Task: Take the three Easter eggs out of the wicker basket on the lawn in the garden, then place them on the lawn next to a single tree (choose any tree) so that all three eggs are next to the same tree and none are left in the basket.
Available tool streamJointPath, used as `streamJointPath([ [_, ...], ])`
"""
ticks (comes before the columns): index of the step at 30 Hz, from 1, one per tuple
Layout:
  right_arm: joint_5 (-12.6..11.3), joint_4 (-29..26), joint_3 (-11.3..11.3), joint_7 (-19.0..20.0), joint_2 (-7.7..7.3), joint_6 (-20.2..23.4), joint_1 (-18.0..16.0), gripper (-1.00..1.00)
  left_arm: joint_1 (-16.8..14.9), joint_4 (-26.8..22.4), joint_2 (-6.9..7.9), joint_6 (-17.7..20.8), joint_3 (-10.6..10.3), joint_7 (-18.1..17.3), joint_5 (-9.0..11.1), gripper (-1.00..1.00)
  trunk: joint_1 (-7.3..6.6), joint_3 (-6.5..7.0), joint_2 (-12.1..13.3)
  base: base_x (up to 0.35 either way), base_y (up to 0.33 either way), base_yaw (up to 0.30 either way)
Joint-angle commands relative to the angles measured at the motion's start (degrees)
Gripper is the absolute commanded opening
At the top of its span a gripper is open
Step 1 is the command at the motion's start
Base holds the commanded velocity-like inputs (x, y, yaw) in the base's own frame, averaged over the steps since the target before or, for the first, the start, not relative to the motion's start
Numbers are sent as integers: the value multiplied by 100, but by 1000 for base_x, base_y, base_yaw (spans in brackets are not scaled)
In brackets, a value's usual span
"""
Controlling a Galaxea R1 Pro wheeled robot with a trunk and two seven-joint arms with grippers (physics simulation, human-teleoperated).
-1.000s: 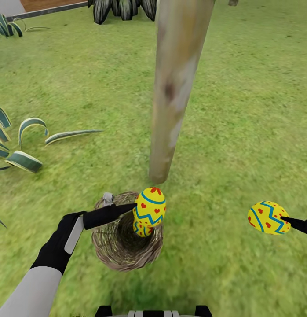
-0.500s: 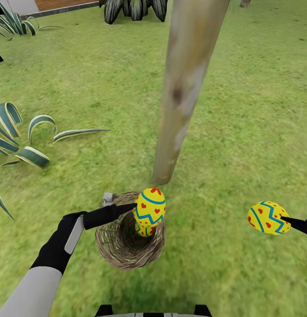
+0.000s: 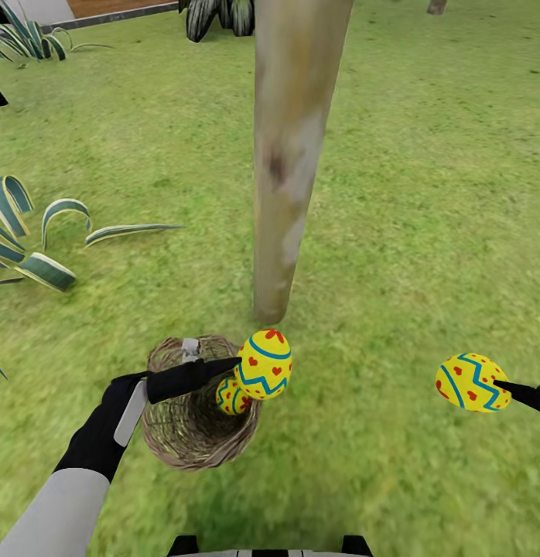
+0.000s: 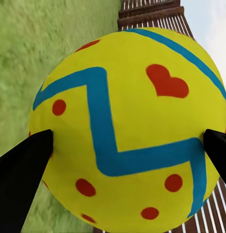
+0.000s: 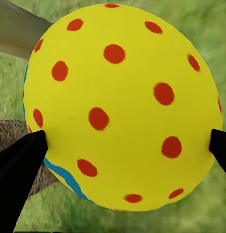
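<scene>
Left claw (image 3: 251, 370) grips one egg (image 3: 264, 363) above the wicker basket (image 3: 173, 433), right claw (image 3: 498, 384) grips a second egg (image 3: 467, 382) over lawn (image 3: 425, 232), third egg (image 3: 231, 396) sits in basket; both raised, probably for setting by the tree (image 3: 289, 155).

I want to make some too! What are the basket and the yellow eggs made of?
The basket looks like brown woven wicker: you can see crossing strands and a braided rim. The egg in the left gripper looks smooth, like painted plastic or wood, with flat blue zigzags and red hearts; which one can't be told.
</scene>
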Motion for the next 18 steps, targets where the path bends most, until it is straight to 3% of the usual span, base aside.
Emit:
streamJointPath([
  [1, -60, -3, 42, 4, -3, 55, 2, -100, -3, -1, 0, 40, 1, -5, 17, -100, 0, -3, -2, 0, -292, 275],
  [18, -61, -4, 39, 8, -3, 55, 1, -100, -3, -1, 2, 40, -5, 4, -10, -100, 0, -3, -2, 0, -303, 277],
])
